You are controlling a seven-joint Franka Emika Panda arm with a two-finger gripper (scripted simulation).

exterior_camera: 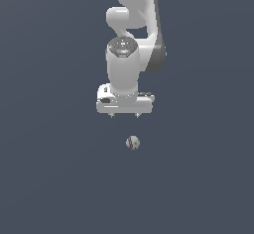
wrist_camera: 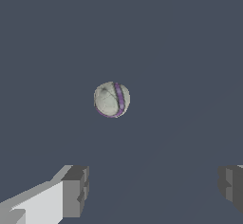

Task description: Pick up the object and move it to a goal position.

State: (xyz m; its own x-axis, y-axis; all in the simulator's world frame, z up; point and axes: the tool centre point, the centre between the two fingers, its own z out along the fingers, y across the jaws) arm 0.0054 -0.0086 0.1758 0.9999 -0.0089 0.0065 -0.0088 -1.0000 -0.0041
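1. Flat slate-blue ground fills both views with no seams, edges or markings.
2. On it lies the ball, tiny, pale cream-grey, with a purple band and faint darker lines that show clearly in the wrist view.
3. The white arm comes down from the top of the exterior view, ending in the gripper, which points downward.
4. In the exterior view the ball sits below the gripper in the picture, slightly toward the exterior view's right of its midline, and apart from it; nothing touches the ball.
5. The jaws stand wide apart and hold nothing. In the wrist view one grey fingertip and the other sit at opposite sides of the frame, with bare ground between them.
6. In that wrist view the ball lies ahead of the fingertips rather than between them, nearer the line of the first fingertip than the second.
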